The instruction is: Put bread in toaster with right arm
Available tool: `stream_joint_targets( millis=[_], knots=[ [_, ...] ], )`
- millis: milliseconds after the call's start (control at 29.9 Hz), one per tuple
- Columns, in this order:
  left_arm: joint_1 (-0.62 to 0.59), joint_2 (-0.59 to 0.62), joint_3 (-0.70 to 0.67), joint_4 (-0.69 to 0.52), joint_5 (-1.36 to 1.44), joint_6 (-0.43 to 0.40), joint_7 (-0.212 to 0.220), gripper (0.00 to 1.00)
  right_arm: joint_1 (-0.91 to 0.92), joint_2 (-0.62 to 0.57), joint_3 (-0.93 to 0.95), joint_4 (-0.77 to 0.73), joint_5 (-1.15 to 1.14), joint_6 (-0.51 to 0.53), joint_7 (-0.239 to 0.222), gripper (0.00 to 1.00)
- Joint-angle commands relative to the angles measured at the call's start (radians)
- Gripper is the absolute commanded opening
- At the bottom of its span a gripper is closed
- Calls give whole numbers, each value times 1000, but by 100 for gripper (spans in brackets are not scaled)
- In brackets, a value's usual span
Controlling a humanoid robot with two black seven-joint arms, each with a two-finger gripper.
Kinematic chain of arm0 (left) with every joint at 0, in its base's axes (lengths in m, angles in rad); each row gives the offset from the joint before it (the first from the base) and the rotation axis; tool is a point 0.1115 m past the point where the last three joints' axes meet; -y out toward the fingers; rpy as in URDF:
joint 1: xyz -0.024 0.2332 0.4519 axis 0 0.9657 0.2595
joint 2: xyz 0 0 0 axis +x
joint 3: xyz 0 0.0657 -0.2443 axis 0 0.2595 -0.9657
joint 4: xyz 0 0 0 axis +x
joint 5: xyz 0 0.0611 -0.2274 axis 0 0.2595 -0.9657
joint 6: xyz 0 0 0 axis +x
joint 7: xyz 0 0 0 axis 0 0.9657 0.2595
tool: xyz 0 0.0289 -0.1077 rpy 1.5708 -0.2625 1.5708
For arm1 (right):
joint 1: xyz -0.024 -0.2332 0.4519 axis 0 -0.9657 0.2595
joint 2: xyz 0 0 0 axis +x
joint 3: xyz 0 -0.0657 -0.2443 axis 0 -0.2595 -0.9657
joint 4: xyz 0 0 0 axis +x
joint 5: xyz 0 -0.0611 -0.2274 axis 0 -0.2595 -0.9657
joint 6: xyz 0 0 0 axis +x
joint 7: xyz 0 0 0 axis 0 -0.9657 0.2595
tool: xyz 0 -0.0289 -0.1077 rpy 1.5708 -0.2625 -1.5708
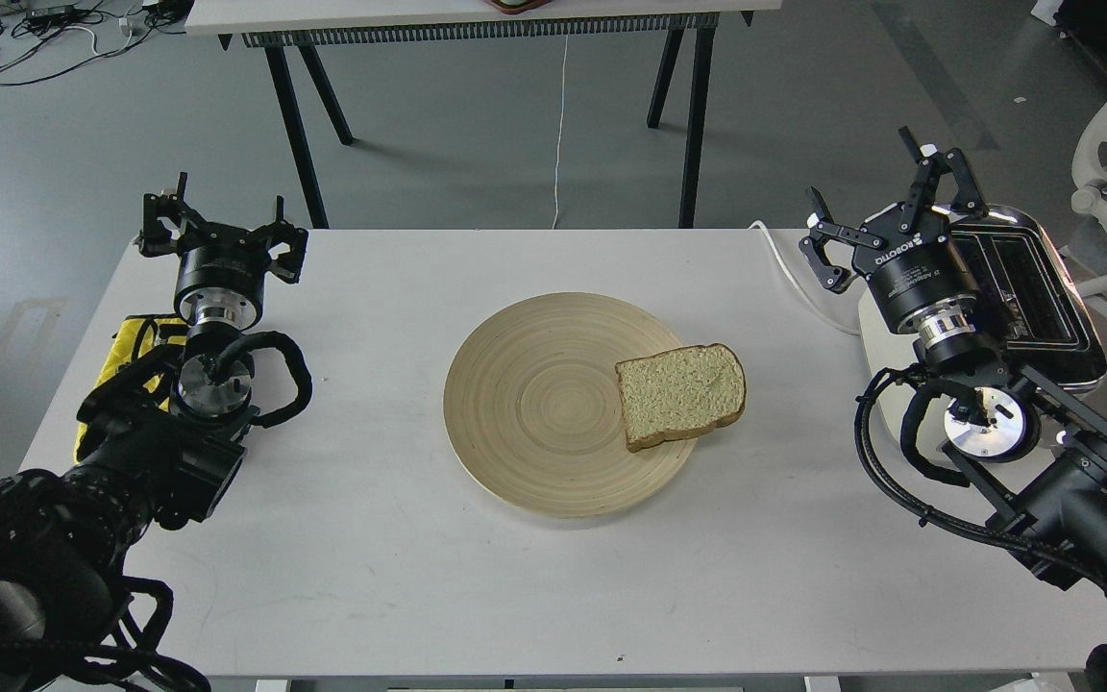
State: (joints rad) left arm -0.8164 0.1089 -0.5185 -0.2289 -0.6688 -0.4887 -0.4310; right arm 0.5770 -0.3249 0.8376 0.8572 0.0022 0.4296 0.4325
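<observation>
Head view shows me a single squarish slice of pale tan bread [680, 394] with a brown crust, lying flat on the right edge of a round, ringed, light wooden plate [534, 404] at the centre of the frame, its right corner hanging just past the rim. The plate sits on the white tabletop [400, 577].

The bread lies well apart from my right end effector [885, 207], which is in the upper right of the frame, above and to the right of the slice. Its black fingers are spread wide and grip nothing. Behind it stands the cream-white boxy toaster with a chrome top [1024, 279], partly hidden by my right arm [996, 404].

My left end effector [222, 231], upper left, is likewise spread and empty.
</observation>
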Motion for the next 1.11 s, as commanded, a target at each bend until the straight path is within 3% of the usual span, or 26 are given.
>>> stream_joint_targets(
  millis=[0, 335, 402, 536, 703, 804, 938, 1072],
  knots=[
    [-1, 0, 0, -1, 0, 0, 0, 100, 0, 0, 0, 0, -1, -3, 2, 98],
    [0, 0, 0, 0, 0, 0, 0, 100, 30, -11, -20, 9, -30, -41, 2, 98],
    [-1, 0, 0, -1, 0, 0, 0, 100, 56, -13, -37, 19, -66, -118, 2, 98],
    [0, 0, 0, -1, 0, 0, 0, 100, 116, -14, -100, 71, -230, -366, -8, 98],
    [0, 0, -2, 0, 0, 0, 0, 100, 156, -26, -225, 172, -543, -696, -118, 98],
    [-1, 0, 0, 0, 0, 0, 0, 100, 155, -26, -284, 190, -736, -834, -178, 98],
    [-1, 0, 0, 0, 0, 0, 0, 100, 133, -32, -368, 194, -876, -918, -236, 98],
    [-1, 0, 0, 0, 0, 0, 0, 100, 106, -59, -465, 191, -881, -918, -239, 98]
  ],
)
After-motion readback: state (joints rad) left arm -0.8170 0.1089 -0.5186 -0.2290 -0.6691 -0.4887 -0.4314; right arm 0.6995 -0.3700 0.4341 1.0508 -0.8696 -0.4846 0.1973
